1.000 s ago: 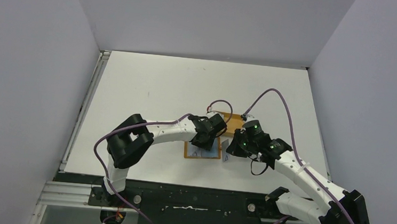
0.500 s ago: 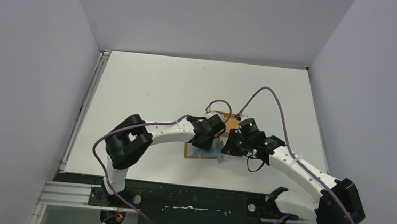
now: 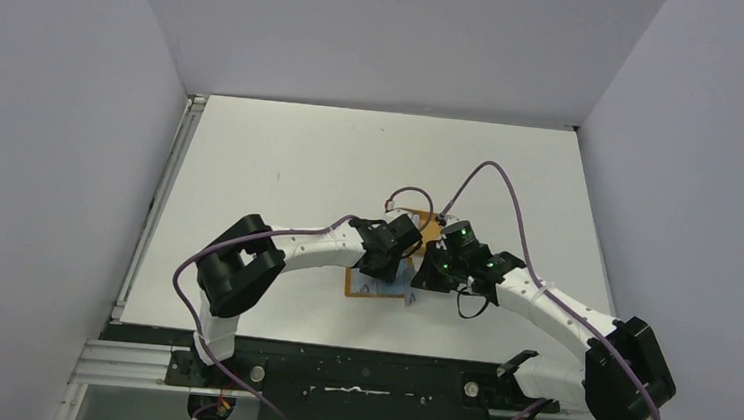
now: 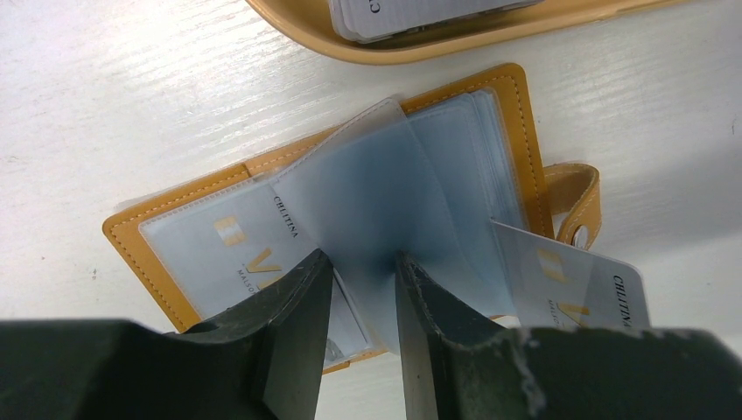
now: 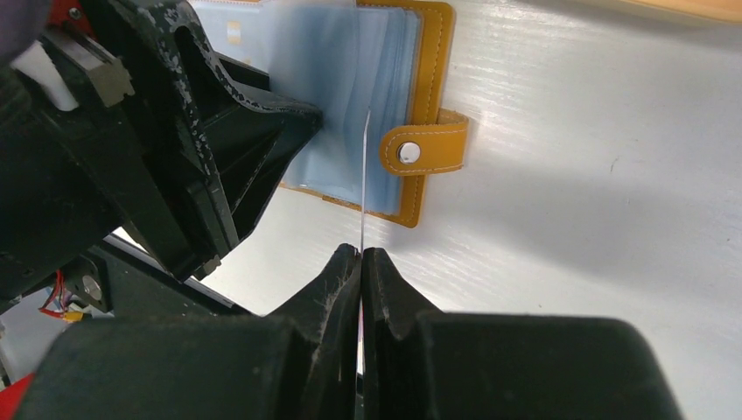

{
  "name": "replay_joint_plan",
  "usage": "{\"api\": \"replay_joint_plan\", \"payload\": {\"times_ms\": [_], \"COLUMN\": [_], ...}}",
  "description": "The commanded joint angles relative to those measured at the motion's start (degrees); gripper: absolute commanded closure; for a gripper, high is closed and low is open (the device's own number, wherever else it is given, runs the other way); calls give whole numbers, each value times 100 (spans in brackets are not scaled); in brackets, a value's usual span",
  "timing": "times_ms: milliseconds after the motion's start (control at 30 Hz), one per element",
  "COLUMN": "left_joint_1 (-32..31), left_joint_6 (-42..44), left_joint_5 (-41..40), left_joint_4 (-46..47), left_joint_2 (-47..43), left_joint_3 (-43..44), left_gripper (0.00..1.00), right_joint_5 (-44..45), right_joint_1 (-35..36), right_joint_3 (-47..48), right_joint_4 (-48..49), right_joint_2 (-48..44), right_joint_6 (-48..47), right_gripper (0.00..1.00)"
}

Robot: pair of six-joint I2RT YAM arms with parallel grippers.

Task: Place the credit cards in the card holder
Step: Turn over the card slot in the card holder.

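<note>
The tan-orange card holder lies open on the white table, by its snap strap in the right wrist view. My left gripper is partly open at a clear plastic sleeve of the holder and holds it raised. One silvery credit card sits in the holder's left pocket. My right gripper is shut on a second credit card, seen edge-on, its tip at the sleeves; the same card shows by the strap. From above, both grippers meet over the holder.
An orange rimmed tray lies just beyond the holder, with more cards in it, and it shows partly behind the arms. The table's near edge and the dark base rail are close in front of the holder.
My right arm has swung left, bringing its card up to the open holder. The left gripper has closed a little on the raised sleeve and stayed in place.
</note>
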Motion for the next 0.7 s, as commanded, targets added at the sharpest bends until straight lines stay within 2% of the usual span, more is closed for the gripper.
{"api": "replay_joint_plan", "payload": {"times_ms": [0, 233, 667], "left_joint_1": [31, 32, 87], "left_joint_6": [-30, -69, -188], "left_joint_5": [33, 33, 156], "left_joint_4": [-210, -220, -90], "left_joint_2": [134, 125, 43], "left_joint_3": [-221, -242, -373], "left_gripper": [71, 74, 78], "right_joint_5": [83, 266, -208], "right_joint_1": [37, 37, -83], "right_joint_3": [-19, 76, -290], "right_joint_4": [288, 123, 850], "right_joint_2": [-52, -572, -103], "right_joint_6": [50, 19, 456], "right_gripper": [100, 100, 100]}}
